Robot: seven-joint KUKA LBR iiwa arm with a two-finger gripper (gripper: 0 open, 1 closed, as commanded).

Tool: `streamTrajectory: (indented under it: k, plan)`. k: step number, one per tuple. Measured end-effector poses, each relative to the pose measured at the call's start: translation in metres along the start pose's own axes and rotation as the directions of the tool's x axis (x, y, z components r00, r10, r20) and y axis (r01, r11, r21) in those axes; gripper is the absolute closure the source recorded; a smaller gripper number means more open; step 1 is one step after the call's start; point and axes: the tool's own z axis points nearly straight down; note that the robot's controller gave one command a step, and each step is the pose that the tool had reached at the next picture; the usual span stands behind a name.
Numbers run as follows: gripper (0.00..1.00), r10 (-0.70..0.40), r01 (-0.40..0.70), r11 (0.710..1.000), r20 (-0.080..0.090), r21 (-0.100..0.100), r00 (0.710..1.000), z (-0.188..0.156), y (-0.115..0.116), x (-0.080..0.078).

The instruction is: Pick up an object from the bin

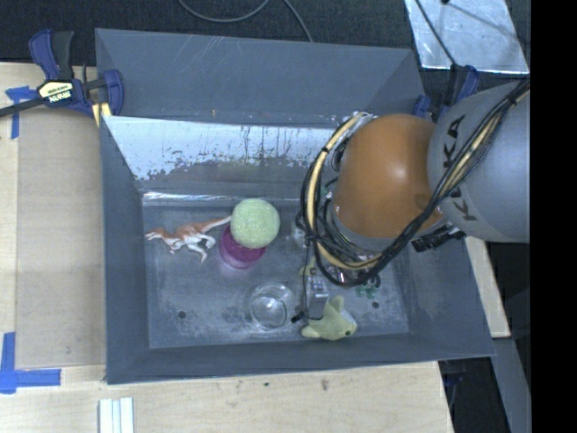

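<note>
The grey metal bin (180, 318) has a scratched floor. In the camera view the gripper (314, 303) is low near the front wall. A pale green soft toy (332, 326) lies just beside it, toward the front wall, and a clear cup (269, 305) is near. I cannot tell if the gripper is released or clenched.

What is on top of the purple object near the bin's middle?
A pale green ball sits on the purple object, covering its top. Only its lower edge shows, so whether it is hollow cannot be told.
</note>
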Motion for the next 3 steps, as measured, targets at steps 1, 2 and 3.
streamTrajectory:
  k: [1, 2, 3]
  plan:
    - [0.00, 0.002, -0.002, 1.000, 0.009, -0.001, 1.000, -0.004, 0.000, -0.002]
    - [0.00, -0.061, 0.061, 0.998, 0.013, 0.000, 0.998, 0.072, 0.013, 0.006]
    - [0.00, -0.055, 0.055, 0.998, 0.015, -0.001, 0.998, 0.103, 0.014, 0.006]
